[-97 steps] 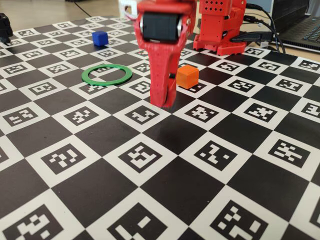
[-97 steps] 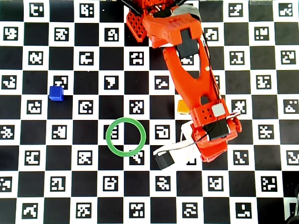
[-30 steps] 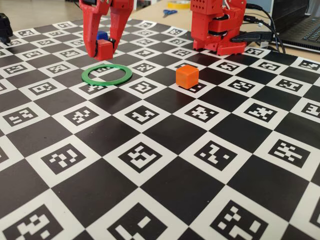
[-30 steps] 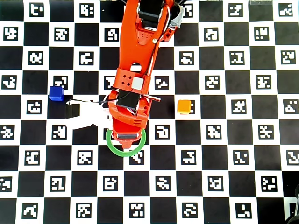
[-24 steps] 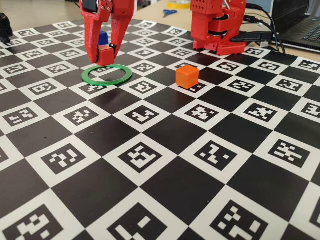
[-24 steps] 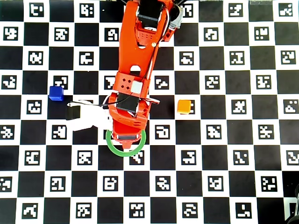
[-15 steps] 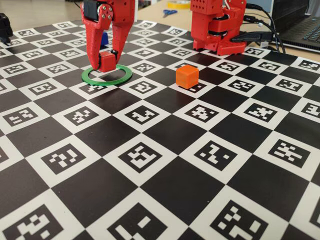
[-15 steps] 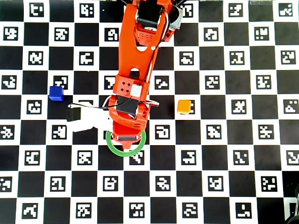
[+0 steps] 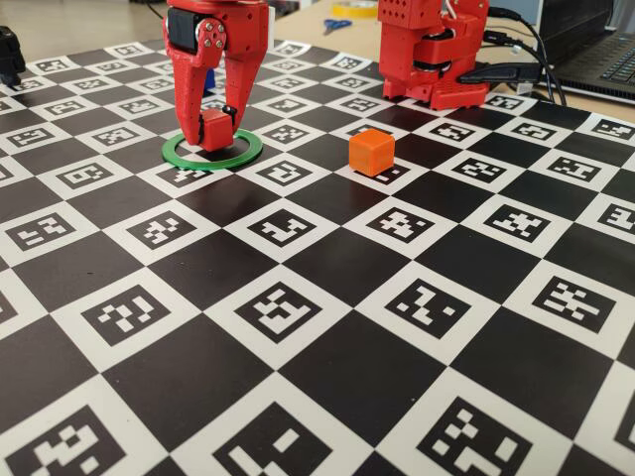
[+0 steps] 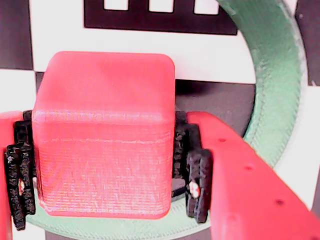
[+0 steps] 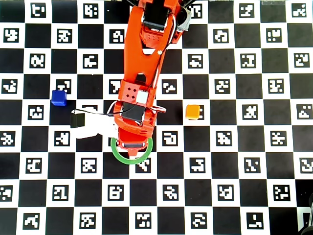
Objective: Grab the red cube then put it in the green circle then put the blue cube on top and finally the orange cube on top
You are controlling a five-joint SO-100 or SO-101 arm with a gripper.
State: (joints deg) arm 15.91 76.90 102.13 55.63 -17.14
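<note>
So the fingers (image 9: 213,121) are clamped on the red cube (image 9: 214,130), one black pad pressed against each side in the wrist view, and the cube sits low inside the green circle (image 9: 248,149), toward its far part in the fixed view. I can't tell from any view whether it's actually touching the desk (image 9: 327,377) or hanging just above it. For this step I'd go straight down until the cube sits flat, then open slowly and lift vertically so neither pad drags it sideways onto the ring (the wrist view shows green rim (image 10: 280,75) close on the right and running under the cube's near edge, so there isn't much slack). A centred, square red cube matters because two more go on top. The blue cube (image 11: 58,97) waits well off to the left in the overhead view, the orange cube (image 11: 192,111) off to the right, both untouched.
</note>
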